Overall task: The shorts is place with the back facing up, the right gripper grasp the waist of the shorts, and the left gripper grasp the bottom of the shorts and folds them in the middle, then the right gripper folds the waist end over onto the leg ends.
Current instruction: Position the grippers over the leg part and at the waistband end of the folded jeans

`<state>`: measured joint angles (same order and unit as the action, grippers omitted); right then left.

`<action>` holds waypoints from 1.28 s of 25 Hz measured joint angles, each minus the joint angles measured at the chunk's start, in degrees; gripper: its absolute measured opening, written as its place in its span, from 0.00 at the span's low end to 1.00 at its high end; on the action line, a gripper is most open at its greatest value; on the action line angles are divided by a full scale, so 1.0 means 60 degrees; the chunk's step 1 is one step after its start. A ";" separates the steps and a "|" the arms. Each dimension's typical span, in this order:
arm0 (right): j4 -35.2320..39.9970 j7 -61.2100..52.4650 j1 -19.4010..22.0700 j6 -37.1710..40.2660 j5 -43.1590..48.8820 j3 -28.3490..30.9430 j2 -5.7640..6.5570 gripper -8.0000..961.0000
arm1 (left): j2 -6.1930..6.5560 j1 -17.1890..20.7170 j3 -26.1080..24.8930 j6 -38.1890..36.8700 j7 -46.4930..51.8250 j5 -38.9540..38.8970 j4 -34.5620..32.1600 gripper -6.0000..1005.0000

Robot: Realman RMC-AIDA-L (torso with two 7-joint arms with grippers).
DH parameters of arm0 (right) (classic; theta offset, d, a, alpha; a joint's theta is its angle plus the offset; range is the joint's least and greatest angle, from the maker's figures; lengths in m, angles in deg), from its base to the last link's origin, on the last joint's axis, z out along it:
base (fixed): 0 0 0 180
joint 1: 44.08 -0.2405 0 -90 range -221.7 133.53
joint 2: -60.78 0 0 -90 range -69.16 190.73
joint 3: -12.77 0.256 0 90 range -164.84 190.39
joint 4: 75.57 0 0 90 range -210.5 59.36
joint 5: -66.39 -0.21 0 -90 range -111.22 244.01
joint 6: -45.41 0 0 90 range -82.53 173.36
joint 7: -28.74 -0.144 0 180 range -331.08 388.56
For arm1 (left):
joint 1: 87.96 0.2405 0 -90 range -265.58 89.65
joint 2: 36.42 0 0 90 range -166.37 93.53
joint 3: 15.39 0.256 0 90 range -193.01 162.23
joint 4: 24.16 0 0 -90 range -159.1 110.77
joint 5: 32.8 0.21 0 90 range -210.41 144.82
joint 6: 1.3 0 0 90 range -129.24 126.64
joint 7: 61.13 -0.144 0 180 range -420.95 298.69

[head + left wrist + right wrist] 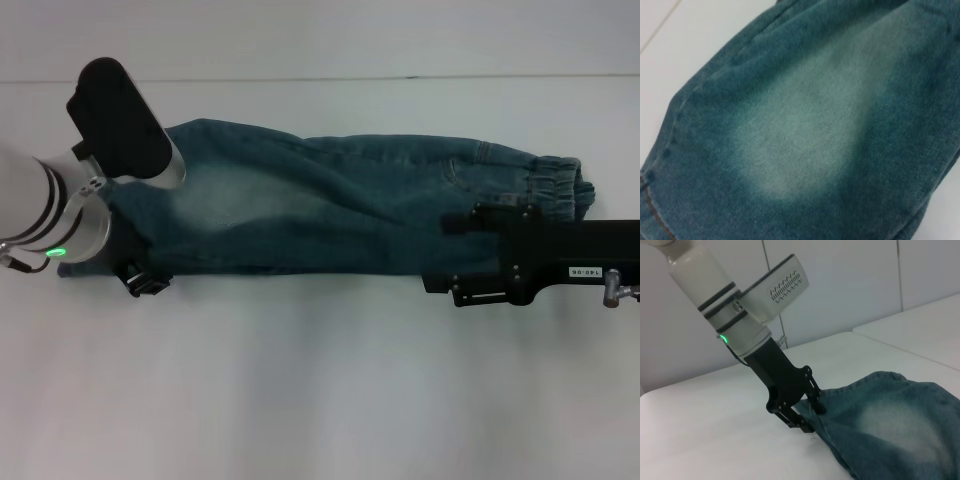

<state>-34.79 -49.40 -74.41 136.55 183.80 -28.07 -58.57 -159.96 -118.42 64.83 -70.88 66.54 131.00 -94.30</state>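
The shorts (330, 215) lie folded lengthwise in a long band across the white table (320, 400). The ruffled waist (560, 185) is at the right; the bottom (115, 215) is at the left, mostly under my left wrist. My left gripper (142, 282) sits low at the near left corner. In the right wrist view, the left gripper (809, 415) is opening at the hem edge of the shorts (890, 425). My right gripper (438, 255) hovers over the near edge by the waist, fingers spread, holding nothing. The left wrist view is filled by a pale bleached patch (810, 130).
A seam in the table top (320, 78) runs behind the shorts. A tiled wall (840, 285) stands beyond the table in the right wrist view. Bare white table surface extends in front of the shorts.
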 joint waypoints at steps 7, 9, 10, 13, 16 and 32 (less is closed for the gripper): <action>0.0002 -0.0101 0.0121 0.0211 -0.0003 0.0016 0.0096 0.96 | -0.0081 0.0487 -0.0770 -0.0490 -0.0333 -0.1077 -0.1143 0.60; 0.0018 -0.0103 0.0201 0.0239 -0.0023 0.0089 0.0110 0.96 | -0.0083 0.0543 -0.1366 -0.0790 -0.0712 -0.1991 -0.1176 0.67; 0.0043 -0.0103 0.0243 0.0246 -0.0033 0.0176 0.0112 0.96 | -0.0081 0.0546 -0.1653 -0.0933 -0.0896 -0.2469 -0.1123 0.70; 0.0224 -0.0106 0.0417 0.0291 -0.0051 0.0486 0.0114 0.96 | -0.0040 0.0501 -0.2637 -0.1426 -0.1437 -0.3878 -0.0637 0.78; 0.0549 -0.0402 0.0613 0.0382 -0.0036 0.0615 0.0109 0.96 | 0.0005 0.0255 -0.3650 -0.1934 -0.1928 -0.4884 0.0241 0.83; 0.1695 0.0478 0.2346 0.1682 0.0517 0.1314 0.0887 0.95 | 0.0803 -0.0711 -0.5291 -0.4406 -0.3885 -0.7213 0.3734 0.89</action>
<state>-24.62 -46.54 -60.34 146.64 186.90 -20.19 -53.24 -155.14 -122.69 33.09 -97.32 43.23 87.72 -71.89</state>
